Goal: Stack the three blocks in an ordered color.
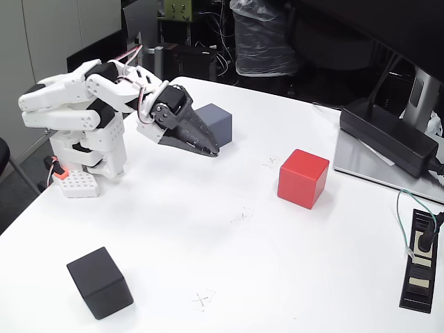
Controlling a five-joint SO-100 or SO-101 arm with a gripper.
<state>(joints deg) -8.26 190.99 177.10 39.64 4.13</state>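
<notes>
Across the white table [229, 277] the arm is folding low, its gripper [211, 150] with jaws together, holding nothing, in front of the blue-grey block [216, 121], while the red block [303, 177] and black block [100, 282] are sitting well apart (nothing stacked yet).

Even, bright room light is falling from overhead onto the white table [229, 263], which is coming out pale and slightly washed, with no hard glare. Shadows are staying soft and short: a faint grey patch is lying under the gripper [211, 150] and arm, and dim smudges are hugging the bases of the red block [303, 177] and the black block [100, 282]. The background behind the table is partly dim, its detail still visible. Focus is holding fairly sharp overall, though the picture is looking a little grainy and soft.
</notes>
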